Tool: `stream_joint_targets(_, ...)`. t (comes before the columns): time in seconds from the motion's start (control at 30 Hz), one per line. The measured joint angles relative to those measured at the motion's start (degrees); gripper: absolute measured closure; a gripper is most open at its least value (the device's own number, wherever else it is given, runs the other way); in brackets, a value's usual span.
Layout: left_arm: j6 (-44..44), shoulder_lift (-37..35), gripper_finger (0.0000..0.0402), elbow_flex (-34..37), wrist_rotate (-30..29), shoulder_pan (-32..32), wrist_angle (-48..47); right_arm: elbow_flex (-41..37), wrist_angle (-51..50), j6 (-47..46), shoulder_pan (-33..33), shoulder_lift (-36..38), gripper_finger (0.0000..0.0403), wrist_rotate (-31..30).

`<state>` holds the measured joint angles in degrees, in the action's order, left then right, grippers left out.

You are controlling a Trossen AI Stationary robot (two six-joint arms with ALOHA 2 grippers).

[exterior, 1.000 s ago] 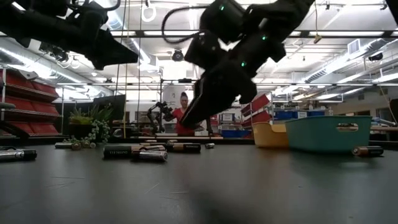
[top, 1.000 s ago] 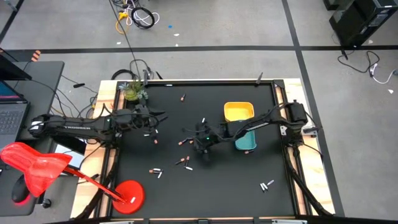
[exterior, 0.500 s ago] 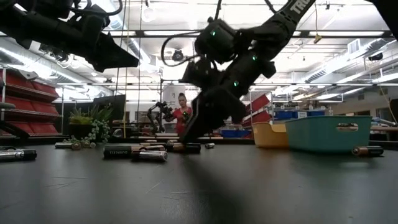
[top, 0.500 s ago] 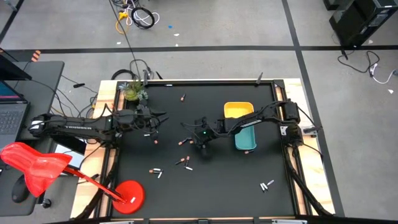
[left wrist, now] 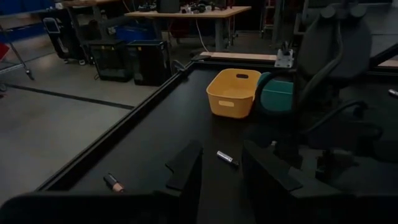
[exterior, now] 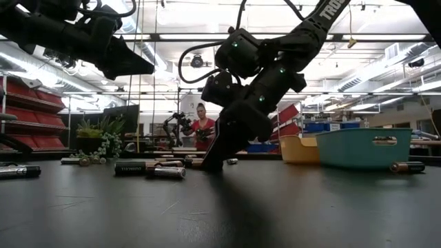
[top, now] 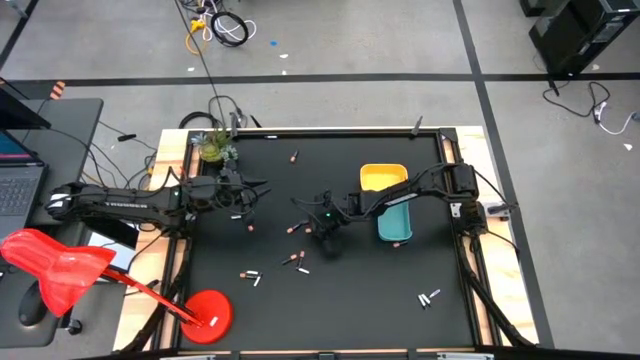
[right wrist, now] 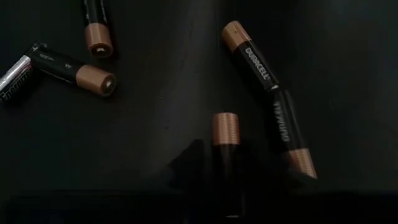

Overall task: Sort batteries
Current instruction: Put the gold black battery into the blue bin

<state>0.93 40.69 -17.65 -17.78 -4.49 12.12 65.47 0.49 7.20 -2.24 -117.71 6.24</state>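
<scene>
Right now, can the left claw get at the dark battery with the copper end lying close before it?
Probably yes: the left claw hovers open over the black mat, and nothing lies between it and that dark copper-ended battery.

Black table (top: pixel 340 290) bears batteries (top: pixel 294 260), two trays (top: pixel 383 179).

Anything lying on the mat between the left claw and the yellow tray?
One battery lies there on otherwise bare mat, between the left claw and the yellow tray; the left wrist view shows it.

Batteries (top: pixel 296 229) — scattered, lying flat.
</scene>
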Motion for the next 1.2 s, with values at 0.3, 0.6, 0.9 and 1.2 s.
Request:
stream_joint_targets(0.3,0.3,0.0,0.0285,0.0,0.0,0.0,0.5,-0.1,-2.0,-0.1,0.0,0.2,0.0357,-1.2)
stream_joint_targets(0.6,2.3,0.0,0.0284,0.0,0.0,0.0,0.4,-0.7,-11.5,0.1,-0.1,8.9,0.0357,-6.9)
stream_joint_targets(0.9,2.7,0.0,0.0284,0.0,0.0,0.0,-0.9,-0.5,-38.0,-11.0,6.1,24.6,0.0357,-22.3)
stream_joint_targets(1.2,2.7,0.1,0.0284,0.0,0.0,0.0,-0.8,-10.6,-57.0,-39.1,12.5,36.7,0.0355,-23.1)
